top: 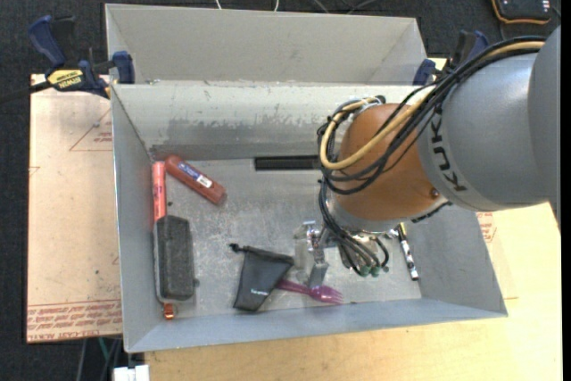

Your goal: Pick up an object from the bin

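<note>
My gripper (315, 256) hangs low over the front middle of the bin, under the arm's orange cover. Just below its tip lies a thin purple utensil (314, 291), stretched along the front wall. Left of that a black fabric pouch (257, 279) lies crumpled, its corner reaching toward the gripper. Nothing shows as lifted off the floor.
A black block (176, 257) and a slim red pen (159, 192) lie along the left wall. A red rectangular stick (195, 179) sits at the back left, and a flat black strip (285, 162) at the back wall. A black-and-white pen (409, 255) lies to the right under the arm.
</note>
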{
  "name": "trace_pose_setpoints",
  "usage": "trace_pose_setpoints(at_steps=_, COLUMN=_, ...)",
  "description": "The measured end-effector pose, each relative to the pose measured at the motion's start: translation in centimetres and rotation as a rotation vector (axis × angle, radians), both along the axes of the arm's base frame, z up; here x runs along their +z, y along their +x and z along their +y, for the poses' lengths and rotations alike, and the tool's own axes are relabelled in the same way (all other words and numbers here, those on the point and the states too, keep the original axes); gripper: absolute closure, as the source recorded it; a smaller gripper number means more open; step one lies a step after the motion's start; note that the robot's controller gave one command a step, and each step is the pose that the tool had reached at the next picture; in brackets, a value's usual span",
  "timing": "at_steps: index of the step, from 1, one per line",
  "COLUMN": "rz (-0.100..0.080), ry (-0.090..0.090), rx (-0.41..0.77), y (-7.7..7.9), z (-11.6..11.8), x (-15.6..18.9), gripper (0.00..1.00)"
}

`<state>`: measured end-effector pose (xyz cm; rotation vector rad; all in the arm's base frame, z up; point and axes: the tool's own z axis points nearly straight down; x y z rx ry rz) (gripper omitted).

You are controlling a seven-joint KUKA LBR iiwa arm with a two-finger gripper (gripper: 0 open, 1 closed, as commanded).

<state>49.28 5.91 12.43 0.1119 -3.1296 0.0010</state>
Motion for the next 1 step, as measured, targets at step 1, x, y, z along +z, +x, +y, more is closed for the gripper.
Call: trace_pose_setpoints(at_steps=1, rz=0.0, ry=0.0, rx=0.0, y=0.0, z=0.0, x=0.0, gripper=0.0)
